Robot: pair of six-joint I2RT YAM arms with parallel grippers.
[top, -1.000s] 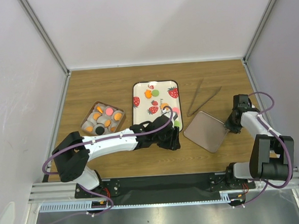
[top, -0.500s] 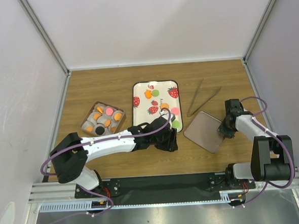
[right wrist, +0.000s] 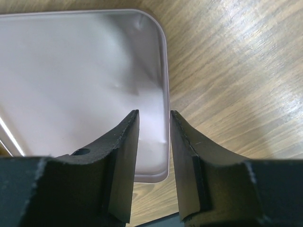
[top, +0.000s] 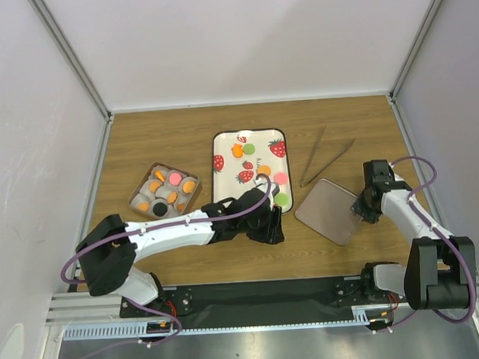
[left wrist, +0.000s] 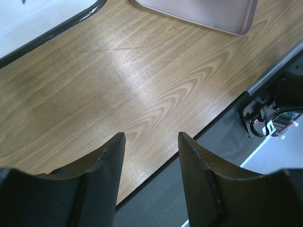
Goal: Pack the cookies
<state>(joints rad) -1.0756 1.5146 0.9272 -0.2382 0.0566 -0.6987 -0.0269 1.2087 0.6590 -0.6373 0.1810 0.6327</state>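
Right wrist view: right pincer (right wrist: 153,116) is hovering open astride the metal lid (right wrist: 71,71) rim below; a shallow bite is risking slippage

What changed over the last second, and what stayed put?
The right gripper shifted slightly left and nearer, its open jaws astride the rim at the right corner of the lid. The left gripper drew back a little from the tray, open and empty. The cookies, box and tongs stayed put.
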